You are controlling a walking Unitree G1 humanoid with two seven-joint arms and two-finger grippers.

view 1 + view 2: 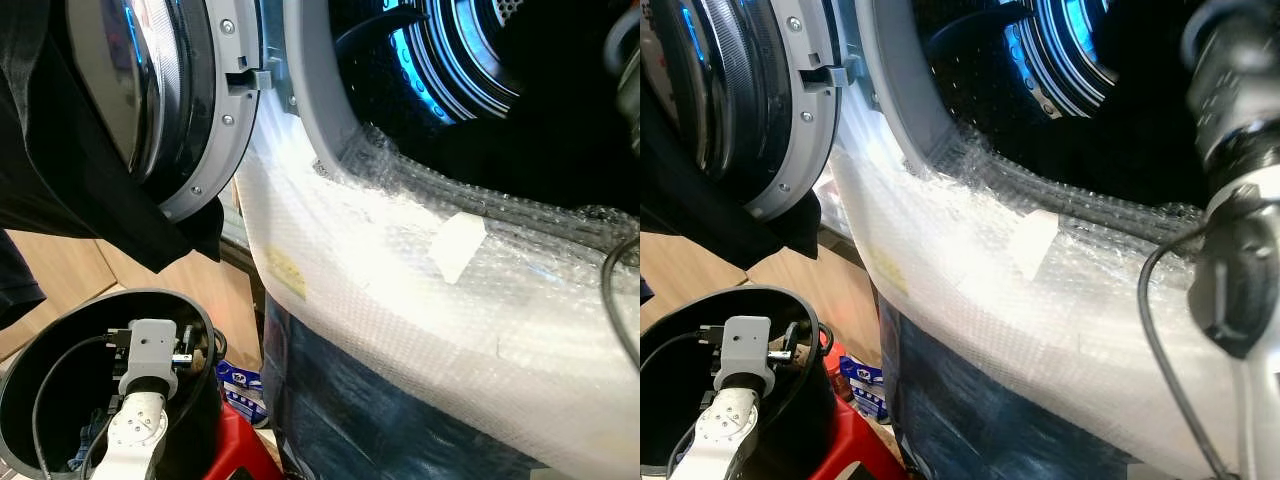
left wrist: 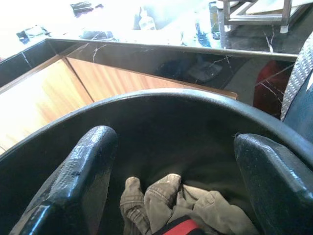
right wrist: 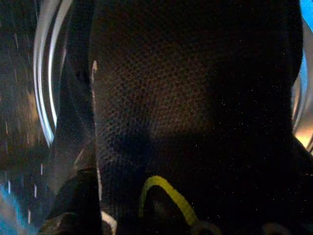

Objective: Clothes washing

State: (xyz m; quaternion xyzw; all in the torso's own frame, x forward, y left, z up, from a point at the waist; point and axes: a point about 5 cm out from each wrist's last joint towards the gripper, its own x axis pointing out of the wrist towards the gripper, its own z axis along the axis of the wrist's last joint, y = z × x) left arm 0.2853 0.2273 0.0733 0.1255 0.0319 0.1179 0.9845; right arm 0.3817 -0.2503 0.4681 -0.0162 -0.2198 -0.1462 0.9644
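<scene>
Black mesh garment hanging in washer drum, khaki clothes in black bin

Sheets of bubble wrap cover the front of the machine below its opening, running from upper left down to the right. A pale strip of tape lies on the wrap near the middle, and a small yellow label sits further left. Under the wrap, a dark blue plastic film shows. Low on the left, a red stool stands by the wooden cabinets. Beside the stool lies a blue and white packet. A black cable hangs at the right.
</scene>
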